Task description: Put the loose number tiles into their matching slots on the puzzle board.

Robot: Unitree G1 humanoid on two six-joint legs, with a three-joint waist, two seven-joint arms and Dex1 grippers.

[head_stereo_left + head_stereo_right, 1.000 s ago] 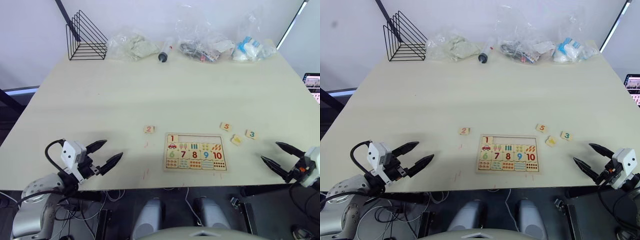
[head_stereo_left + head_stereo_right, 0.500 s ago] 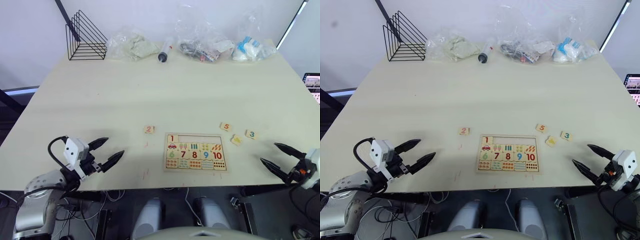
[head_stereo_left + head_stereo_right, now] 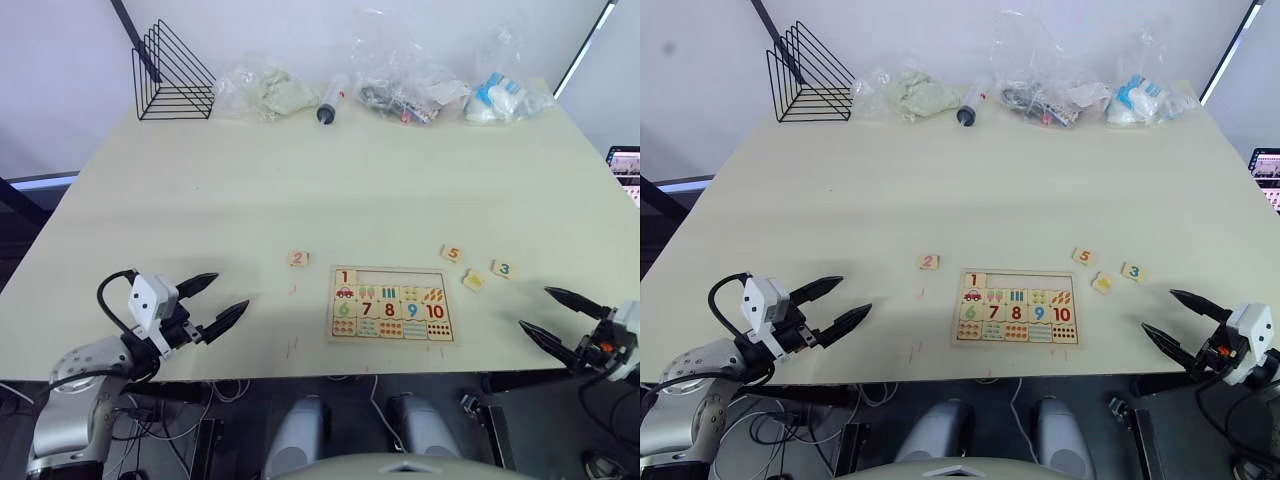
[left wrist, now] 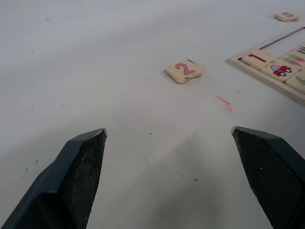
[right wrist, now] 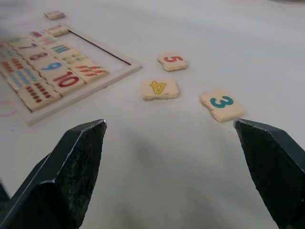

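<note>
The puzzle board (image 3: 392, 337) lies near the table's front edge, with tile 1 (image 3: 344, 277) seated at the left end of its top row and bare matching slots (image 3: 400, 277) beside it. Loose tile 2 (image 3: 298, 258) sits left of the board. Right of it lie tile 5 (image 3: 452, 254), tile 4 (image 3: 472, 279) and tile 3 (image 3: 503, 268). My left gripper (image 3: 212, 301) is open at the front left, empty, aimed toward tile 2 (image 4: 183, 71). Open and empty too, my right gripper (image 3: 558, 317) hovers at the front right, just short of tiles 4 (image 5: 159, 88) and 3 (image 5: 221, 105).
Along the far edge stand a black wire rack (image 3: 170, 75), several clear plastic bags (image 3: 405, 75) and a dark syringe-like tube (image 3: 331, 103). A wide stretch of bare tabletop (image 3: 330, 190) separates them from the board.
My right gripper has drifted slightly inward and toward the table's front edge. The left gripper has shifted a touch toward the table. No tile has moved.
</note>
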